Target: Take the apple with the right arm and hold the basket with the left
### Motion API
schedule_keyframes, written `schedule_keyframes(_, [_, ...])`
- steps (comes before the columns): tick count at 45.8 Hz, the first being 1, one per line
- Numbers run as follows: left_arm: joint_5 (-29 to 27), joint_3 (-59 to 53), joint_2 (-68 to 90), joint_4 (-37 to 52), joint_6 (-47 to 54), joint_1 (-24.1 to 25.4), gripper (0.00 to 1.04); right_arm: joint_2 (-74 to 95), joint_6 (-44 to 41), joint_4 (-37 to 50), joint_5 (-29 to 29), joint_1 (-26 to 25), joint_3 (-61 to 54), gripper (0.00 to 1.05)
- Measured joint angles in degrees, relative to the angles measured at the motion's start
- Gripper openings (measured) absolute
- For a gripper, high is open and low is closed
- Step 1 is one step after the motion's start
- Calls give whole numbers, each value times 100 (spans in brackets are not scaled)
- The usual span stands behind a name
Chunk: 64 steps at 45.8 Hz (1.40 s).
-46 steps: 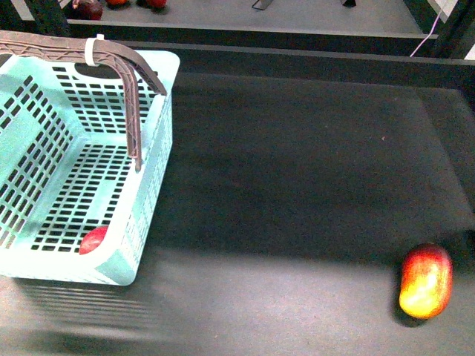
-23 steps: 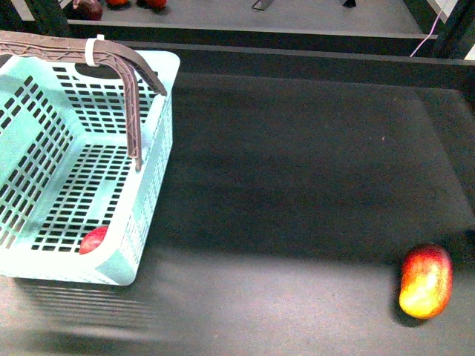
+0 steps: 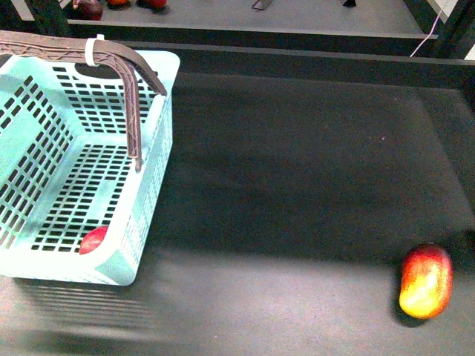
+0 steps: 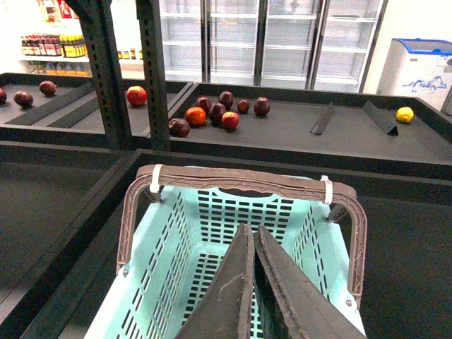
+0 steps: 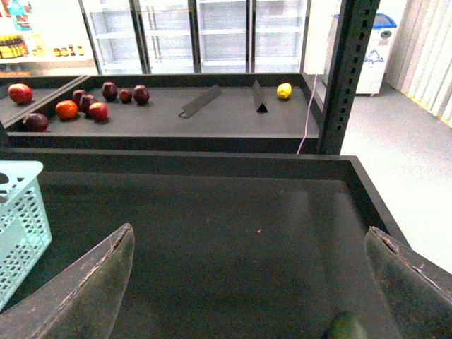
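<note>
The turquoise basket (image 3: pixel 152 185) stands at the left of the dark table, its brown handles (image 3: pixel 132 111) swung up. A small deep-red apple (image 3: pixel 94 239) lies inside it, in the near corner. Neither gripper shows in the front view. In the left wrist view my left gripper (image 4: pixel 248 230) is shut and empty, its fingers (image 4: pixel 229 296) pressed together above the open basket (image 4: pixel 159 251), short of the handle (image 4: pixel 244 180). In the right wrist view my right gripper (image 5: pixel 248 233) is wide open and empty over bare table. The basket's corner (image 5: pixel 18 226) lies off to its side.
An elongated red-and-yellow fruit (image 3: pixel 425 280) lies at the table's near right. A dark blurred round thing (image 5: pixel 346 327) shows at the right wrist view's edge. A raised rim (image 3: pixel 297 63) bounds the table's far side. Behind it a shelf holds several fruits (image 4: pixel 215 113) and a yellow one (image 5: pixel 284 90).
</note>
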Motion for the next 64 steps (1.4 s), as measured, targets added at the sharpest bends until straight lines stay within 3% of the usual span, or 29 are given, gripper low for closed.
schedule_keyframes(16, [0, 0, -533, -540, 0, 0, 3, 0, 0, 0, -2, 0, 0, 96])
schedule_keyframes(22, [0, 2, -1360, -1482, 0, 0, 3, 0, 0, 0, 0, 0, 0, 96])
schedule_keyframes(46, [-2, 2, -1499, -1532, 0, 0, 4, -2, 0, 0, -2, 0, 0, 96])
schedule_keyframes(52, [-2, 2, -1499, -1532, -2, 0, 23, -2, 0, 0, 0, 0, 0, 96])
schedule_keyframes(64, [-2, 2, -1499, -1532, -2, 0, 82, -2, 0, 0, 0, 0, 0, 96])
